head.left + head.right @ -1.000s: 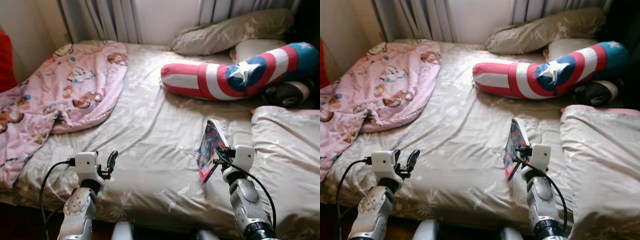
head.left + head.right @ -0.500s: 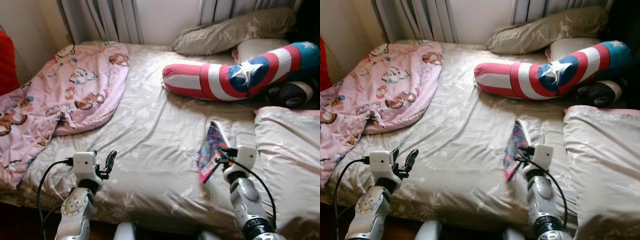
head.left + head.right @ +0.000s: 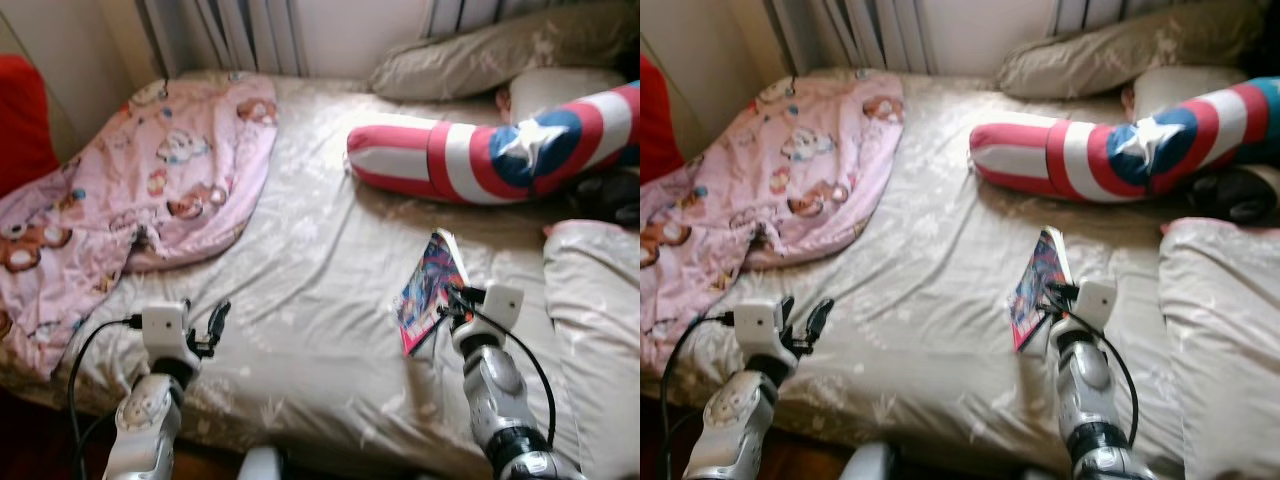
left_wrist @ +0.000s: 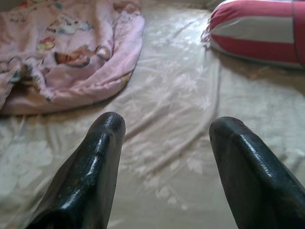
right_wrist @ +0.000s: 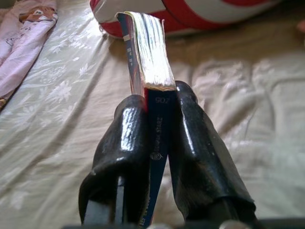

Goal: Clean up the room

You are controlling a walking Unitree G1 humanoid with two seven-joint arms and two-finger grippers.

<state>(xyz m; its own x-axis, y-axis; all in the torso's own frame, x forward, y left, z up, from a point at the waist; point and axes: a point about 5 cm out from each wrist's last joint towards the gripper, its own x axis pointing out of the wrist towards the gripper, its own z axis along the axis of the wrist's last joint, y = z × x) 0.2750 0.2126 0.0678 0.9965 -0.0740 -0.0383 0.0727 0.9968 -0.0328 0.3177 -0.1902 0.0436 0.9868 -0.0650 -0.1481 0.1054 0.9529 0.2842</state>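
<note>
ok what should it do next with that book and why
Probably lift the book clear of the bed and carry it off. The right gripper is already shut on its spine, held above the sheet, while the left gripper hovers open with nothing in it.

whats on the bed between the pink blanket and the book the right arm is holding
Only bare beige sheet, seen in both eye views, lies between the pink blanket and the book clamped in the right end effector.

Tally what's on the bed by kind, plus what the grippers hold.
Blankets: 1, pink blanket
Bolsters: 1, striped star bolster
Pillows: 2, beige pillow, white pillow
Duvets: 1, beige duvet
Books: 1, book, in the right gripper
Other items: 1, dark item, under the star bolster
Total: 7
The left gripper is open with nothing between its fingers.
</note>
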